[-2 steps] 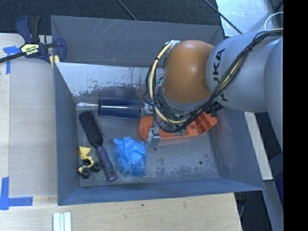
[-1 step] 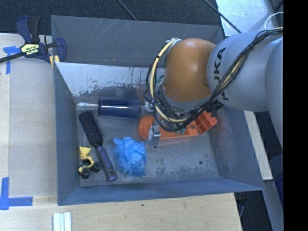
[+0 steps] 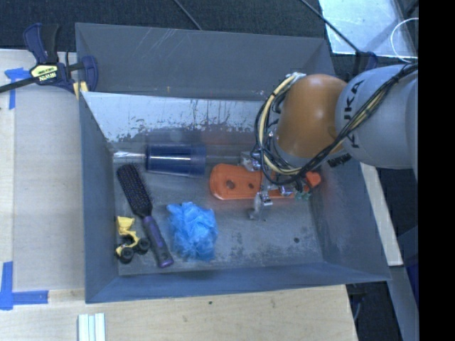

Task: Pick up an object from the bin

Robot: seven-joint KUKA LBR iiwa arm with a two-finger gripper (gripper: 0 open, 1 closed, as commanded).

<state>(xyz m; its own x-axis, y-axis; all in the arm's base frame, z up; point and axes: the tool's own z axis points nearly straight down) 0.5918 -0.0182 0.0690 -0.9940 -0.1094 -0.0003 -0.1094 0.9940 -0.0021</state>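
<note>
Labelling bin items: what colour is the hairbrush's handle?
The hairbrush handle is purple; camera view.

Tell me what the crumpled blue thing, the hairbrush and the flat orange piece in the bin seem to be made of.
Crumpled blue thing: probably thin plastic film or soft cloth, matte, bunched into wrinkles.
Hairbrush: likely hard plastic, black bristled head, smooth purple handle.
Flat orange piece: seemingly moulded plastic, with a smooth, even, slightly glossy face.

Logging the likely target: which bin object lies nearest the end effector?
The flat orange piece, lying right at the end effector. The dark blue cylinder, crumpled blue wad and black brush all lie farther left.
</note>
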